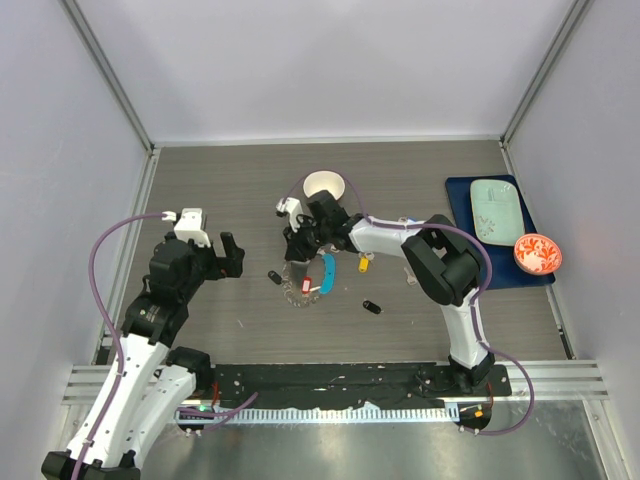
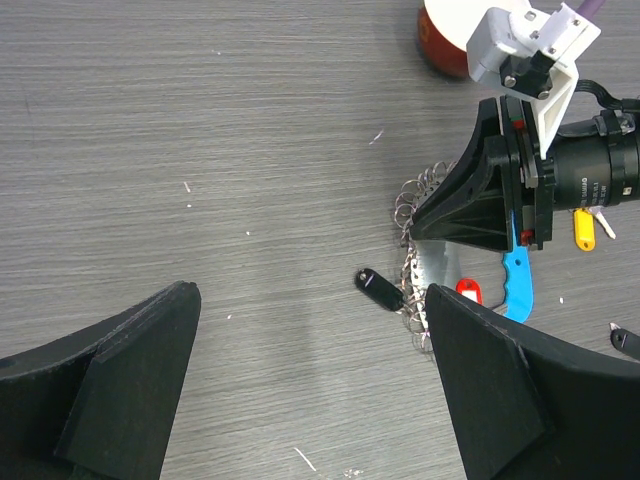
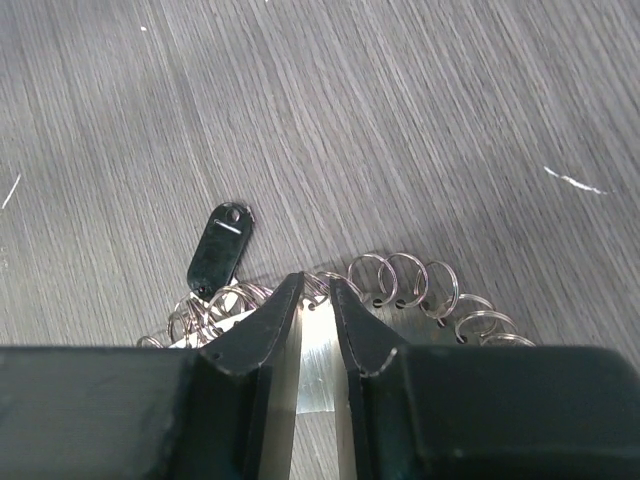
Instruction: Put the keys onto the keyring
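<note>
On the left, the left arm [image 1: 150,320] rises from its base and leans toward the middle. Its wrist is over the counter [image 1: 215,185]. The left fingers [image 1: 232,255] are spread wide, released, and hover above the wood grain, apart from the keys.

Just right of them a black-tagged key [image 1: 274,277] lies flat beside the keyring [image 3: 415,280], a loop of coiled silvery wire on the counter near the middle. A red-tagged key [image 1: 306,286] lies within the loop, but we cannot tell whether it is threaded on. A curved blue tag [image 1: 328,272] sits at the loop's right side.

The right arm [image 1: 445,265] folds at the elbow and reaches leftward, its wrist tipped down onto the keyring. The right fingers [image 1: 298,258] are drawn in to a narrow slit, not yet closed on a coil of the wire at their tips.

Behind that wrist stands a white cup [image 1: 324,185], its inside plain white. Further right, a yellow-tagged key [image 1: 365,264] and a second black-tagged key [image 1: 371,307] lie loose. At the far right a blue tray [image 1: 465,195] carries a pale green dish [image 1: 495,210] and, on its right edge, a red-patterned bowl [image 1: 538,253].
</note>
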